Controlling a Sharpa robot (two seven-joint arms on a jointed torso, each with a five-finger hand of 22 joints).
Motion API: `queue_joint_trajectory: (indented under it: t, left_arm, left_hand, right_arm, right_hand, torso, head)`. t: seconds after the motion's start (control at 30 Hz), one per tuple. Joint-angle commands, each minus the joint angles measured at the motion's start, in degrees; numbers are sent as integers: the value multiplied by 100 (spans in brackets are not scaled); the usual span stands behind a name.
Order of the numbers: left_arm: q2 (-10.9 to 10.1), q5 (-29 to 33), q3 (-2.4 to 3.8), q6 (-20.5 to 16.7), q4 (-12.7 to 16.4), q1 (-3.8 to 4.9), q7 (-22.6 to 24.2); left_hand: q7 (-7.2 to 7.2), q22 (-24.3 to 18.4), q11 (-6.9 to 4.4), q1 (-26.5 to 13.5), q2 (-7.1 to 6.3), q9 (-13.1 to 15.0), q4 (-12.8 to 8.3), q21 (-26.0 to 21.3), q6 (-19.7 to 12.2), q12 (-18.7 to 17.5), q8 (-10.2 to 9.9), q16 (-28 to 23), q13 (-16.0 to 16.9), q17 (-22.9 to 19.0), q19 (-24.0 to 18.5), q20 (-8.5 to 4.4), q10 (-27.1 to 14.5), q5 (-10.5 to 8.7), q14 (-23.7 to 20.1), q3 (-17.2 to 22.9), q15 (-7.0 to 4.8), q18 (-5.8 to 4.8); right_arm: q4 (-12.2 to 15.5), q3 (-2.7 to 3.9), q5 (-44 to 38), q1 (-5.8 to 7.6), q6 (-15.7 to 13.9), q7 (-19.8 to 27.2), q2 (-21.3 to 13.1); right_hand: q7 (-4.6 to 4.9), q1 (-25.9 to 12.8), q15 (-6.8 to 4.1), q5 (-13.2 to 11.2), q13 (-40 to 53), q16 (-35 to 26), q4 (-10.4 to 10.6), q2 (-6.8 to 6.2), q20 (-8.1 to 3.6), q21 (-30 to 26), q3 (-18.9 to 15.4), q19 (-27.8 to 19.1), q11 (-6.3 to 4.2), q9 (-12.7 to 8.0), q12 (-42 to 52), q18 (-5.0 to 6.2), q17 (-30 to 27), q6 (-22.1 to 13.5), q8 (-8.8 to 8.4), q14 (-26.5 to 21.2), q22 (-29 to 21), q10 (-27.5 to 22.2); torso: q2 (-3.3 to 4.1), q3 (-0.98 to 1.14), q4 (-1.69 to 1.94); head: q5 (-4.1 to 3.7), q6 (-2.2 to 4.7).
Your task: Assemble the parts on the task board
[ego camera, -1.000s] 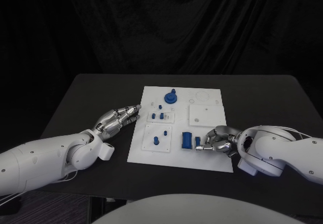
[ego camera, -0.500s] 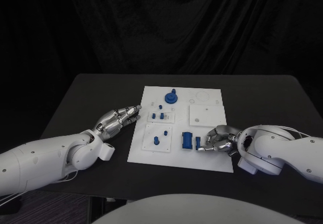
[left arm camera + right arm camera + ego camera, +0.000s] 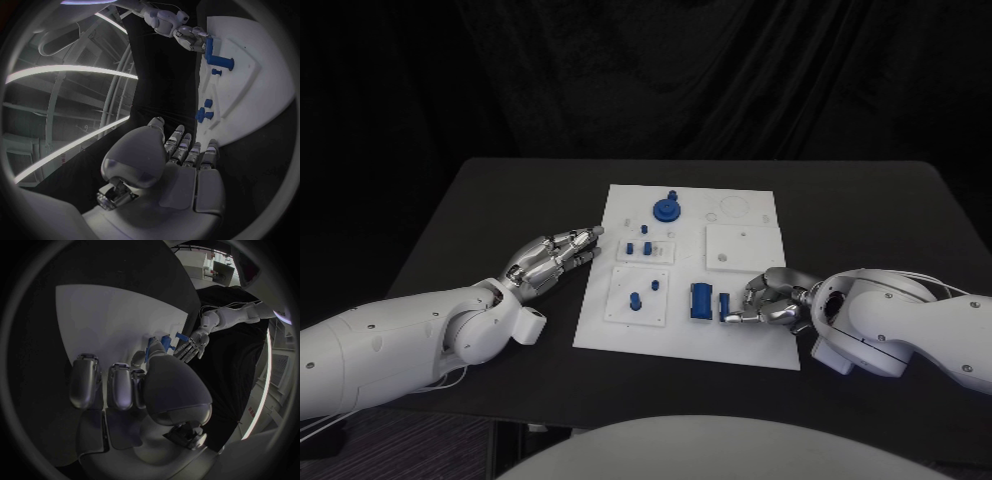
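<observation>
The black counter (image 3: 488, 200) carries the white task board (image 3: 747, 345) at its middle, running from near the front edge toward the back edge. On the board sit raised white squares: one at the right-hand middle (image 3: 743, 243) with no blue piece in it, and two on the left half that hold small blue pegs (image 3: 638, 247).

The left hand (image 3: 557, 254) is held above the counter just beside the board's left edge, its fingers (image 3: 187, 150) stretched out side by side and holding nothing.

The right hand (image 3: 769, 300) is held above the board's front right part. Its fingers (image 3: 733, 312) are curled in next to a small blue piece beside the blue block (image 3: 700, 300); whether they truly clamp it or only touch it, I cannot tell.

Toward the board's back edge stands a round blue knob (image 3: 669, 209). A blue peg (image 3: 635, 297) stands in the front left square.

The task looks partly done: several pieces are seated, while the right-hand square and the outlined circles (image 3: 731, 209) near the back right corner appear unfilled, so more placing likely remains.

No brand, label or readable writing shows.
</observation>
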Motion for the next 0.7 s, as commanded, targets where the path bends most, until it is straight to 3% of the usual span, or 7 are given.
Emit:
queue_joint_trajectory:
  t: [0.03,0.27,0.43,0.5,0.63,0.67,0.7]
  left_arm:
    - [-19,32,3,-15,53,-10,660]
    - [-189,33,4,-265,333,-1,786]
    - [-304,33,5,-457,611,47,873]
    - [-325,33,5,-537,700,95,918]
    - [-338,33,5,-667,807,163,999]
    - [-329,33,6,-698,820,176,1025]
    - [-315,33,6,-732,826,186,1051]
  left_hand:
    - [29,3,25,48,-23,13,-2,-4,50,37,30,6,10,5,20,22,0,20,-9,-17,12,107]
    - [13,26,13,-23,-26,10,239,22,72,70,39,7,12,6,49,-35,24,-98,-4,-133,-19,101]
    - [111,1,19,-123,-13,-65,271,9,-617,67,-120,-1,7,-1,26,-245,-2,-176,-30,-272,-111,4]
    - [56,-9,-17,-207,8,-91,276,6,-924,46,-164,-13,4,-13,21,-384,-32,-246,-68,-343,-169,-75]
    - [-137,-7,-134,-323,19,-111,280,15,-1189,-21,-186,-21,-7,-21,30,-598,-105,-370,-94,-435,-296,-171]
    - [-592,-13,-73,-355,26,-124,279,13,-1338,-31,-185,-18,-7,-18,27,-641,-112,-384,-87,-452,-307,-210]
    - [-848,-10,-58,-383,33,-132,282,18,-1441,-32,-200,-15,-7,-15,33,-665,-106,-401,-76,-457,-324,-232]
  right_arm:
    - [90,1,-34,-12,-621,424,-82]
    - [240,2,-32,156,-2061,1776,-351]
    - [232,2,263,332,-2918,2867,-391]
    - [212,2,531,373,-3219,3369,-400]
    - [97,2,1283,413,-3325,4231,-385]
    - [47,2,1514,419,-3250,4419,-374]
    - [-9,2,1737,422,-3156,4593,-360]
  right_hand:
    - [-21,-64,-40,-119,1495,20,23,-54,-28,33,-45,110,-53,22,-14,-53,60,51,3,278,1050,599]
    - [-40,-395,-52,-97,1495,-88,53,51,-37,-82,-153,69,-68,-90,-14,-27,-172,215,-259,227,1014,599]
    - [133,-627,97,632,711,-1011,52,342,116,-1577,-325,-556,159,-822,-469,210,-1592,469,-1327,-196,575,64]
    - [406,-601,418,995,-1172,-2738,20,468,315,-4217,-394,-1920,379,-1284,-1869,538,-3980,488,-1954,-1479,-257,-1548]
    - [817,-319,977,1287,-3439,-4015,58,558,753,-5443,-481,-2818,868,-1987,-4237,436,-4599,552,-2854,-2672,-1054,-3493]
    - [1196,-75,1495,1388,-4033,-4819,33,564,1068,-6245,-480,-3685,1345,-2340,-5124,233,-5044,354,-3368,-3814,-1579,-4407]
    - [1345,35,1692,1444,-4371,-5096,53,581,1202,-6609,-491,-3983,1472,-2548,-5460,193,-5267,301,-3652,-4201,-1886,-4644]
  torso:
    - [0,1,0]
    - [-1,1,0]
    - [-4,2,2]
    - [-7,2,5]
    - [-22,11,4]
    - [-35,15,7]
    - [-61,18,15]
  head:
    - [9,0]
    - [11,0]
    - [15,0]
    - [-18,0]
    - [-67,0]
    - [-76,0]
    - [-86,0]
